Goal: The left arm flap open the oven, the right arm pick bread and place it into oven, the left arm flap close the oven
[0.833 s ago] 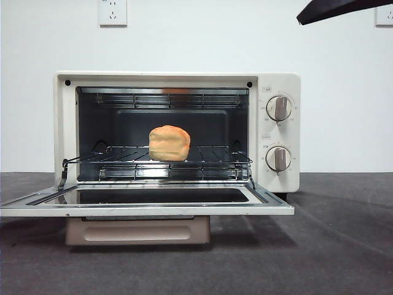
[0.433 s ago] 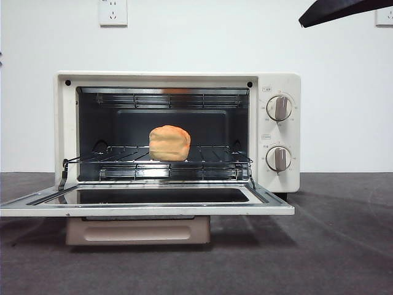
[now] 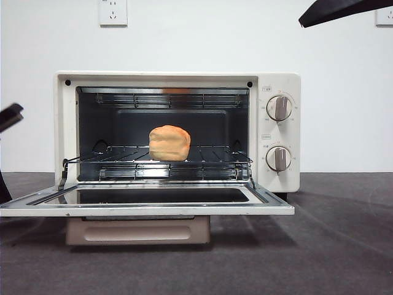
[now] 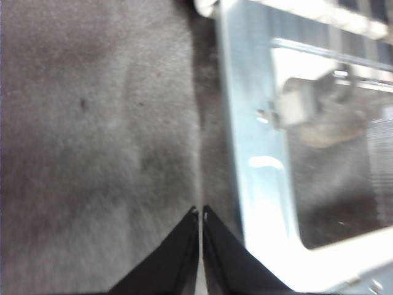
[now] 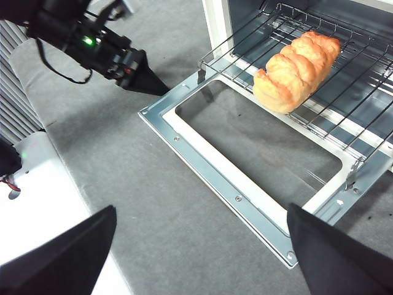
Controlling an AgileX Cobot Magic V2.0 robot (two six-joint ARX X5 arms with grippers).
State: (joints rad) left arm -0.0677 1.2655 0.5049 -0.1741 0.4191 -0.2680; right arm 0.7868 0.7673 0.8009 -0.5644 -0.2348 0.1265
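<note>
The cream-white oven (image 3: 276, 83) stands with its glass door (image 3: 147, 208) folded down flat. The golden-orange bread (image 3: 169, 142) lies on the wire rack inside, and it also shows in the right wrist view (image 5: 298, 61). My left gripper (image 4: 199, 212) is shut and empty, low over the grey table just beside the door's metal frame (image 4: 255, 153). It shows at the left edge of the front view (image 3: 9, 117) and as a black pointed tip by the door's corner in the right wrist view (image 5: 147, 80). My right gripper (image 5: 201, 212) is open and empty, held high above and in front of the door (image 5: 202, 161).
The oven's two knobs (image 3: 279, 108) are on its right side. A white wall with a socket (image 3: 112, 12) is behind. The right arm shows as a black tip at the top right of the front view (image 3: 338, 9). A white base plate (image 5: 55, 203) lies on the table.
The left arm has come into the front view at the left edge, near the open door's left corner. The bread, the oven and the right arm have not moved.
</note>
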